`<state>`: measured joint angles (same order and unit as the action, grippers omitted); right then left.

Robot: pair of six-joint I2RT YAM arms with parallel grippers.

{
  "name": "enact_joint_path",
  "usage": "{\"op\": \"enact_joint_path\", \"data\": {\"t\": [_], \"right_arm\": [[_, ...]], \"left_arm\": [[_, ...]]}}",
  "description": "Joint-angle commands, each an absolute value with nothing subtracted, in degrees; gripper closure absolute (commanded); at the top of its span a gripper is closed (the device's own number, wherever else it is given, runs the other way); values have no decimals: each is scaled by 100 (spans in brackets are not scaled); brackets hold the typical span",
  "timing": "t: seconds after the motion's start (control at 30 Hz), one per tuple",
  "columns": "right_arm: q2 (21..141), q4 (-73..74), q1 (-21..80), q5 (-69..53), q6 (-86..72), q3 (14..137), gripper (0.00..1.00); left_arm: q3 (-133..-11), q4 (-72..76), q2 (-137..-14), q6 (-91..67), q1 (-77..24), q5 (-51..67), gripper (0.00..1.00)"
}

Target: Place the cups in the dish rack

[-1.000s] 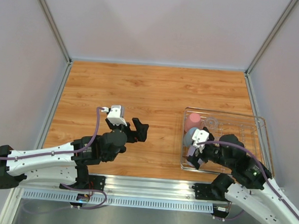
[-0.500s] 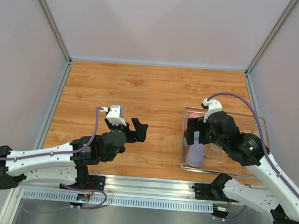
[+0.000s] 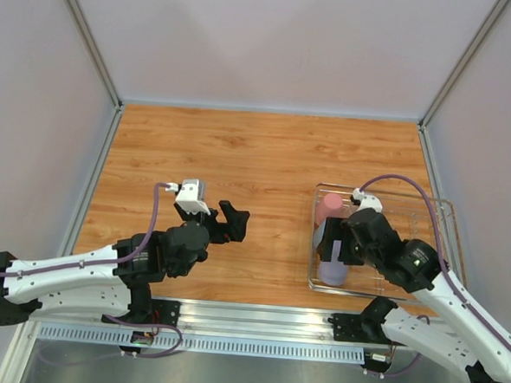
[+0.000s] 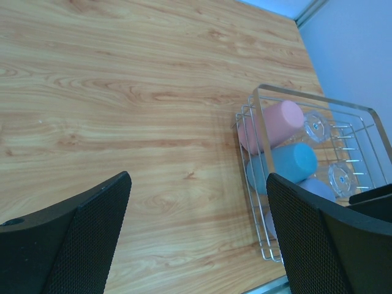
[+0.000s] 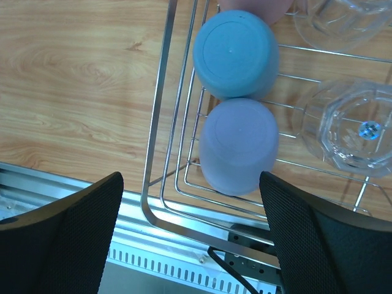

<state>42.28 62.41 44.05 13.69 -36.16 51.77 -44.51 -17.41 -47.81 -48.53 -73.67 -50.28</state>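
The silver wire dish rack (image 3: 446,208) sits at the table's right. In the right wrist view the rack (image 5: 155,135) holds upside down the blue cup (image 5: 234,54), the lavender cup (image 5: 237,146), an edge of the pink cup (image 5: 257,6) and two clear glass tumblers (image 5: 352,131) (image 5: 340,21). My right gripper (image 5: 190,179) is open and empty, hovering above the rack's near left corner (image 3: 332,244). The pink cup (image 3: 328,206) and lavender cup (image 3: 332,272) show beside it. My left gripper (image 3: 230,221) is open and empty over bare table, left of the rack (image 4: 257,184).
The wooden table (image 3: 240,156) is walled by grey panels on three sides. A metal rail (image 3: 256,317) with the arm bases runs along the near edge, just below the rack's near rim.
My right gripper hovers open over the lavender cup, which stands in the rack's near left corner. It swung up and back, then settled above the rack. The left arm shifted slightly left.
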Motion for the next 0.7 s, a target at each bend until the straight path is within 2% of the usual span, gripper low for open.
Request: {"op": "enact_joint_path", "data": {"t": [0.0,0.27,0.67], "right_arm": [[4333,5495,4403,986,-3412,5098,7],[4640,5247,4403,984,-2796,5186,4],[4729,5413,4403,897,-3163,4861,3]], "left_arm": [[-4412,-1740,-4711,-4922,-7339,-5106,0],[-4351,-1705,-4676,-4966,-7339,-5124,0],[-4333,-1758,-4623,-4957,-7339,-5212,0]]}}
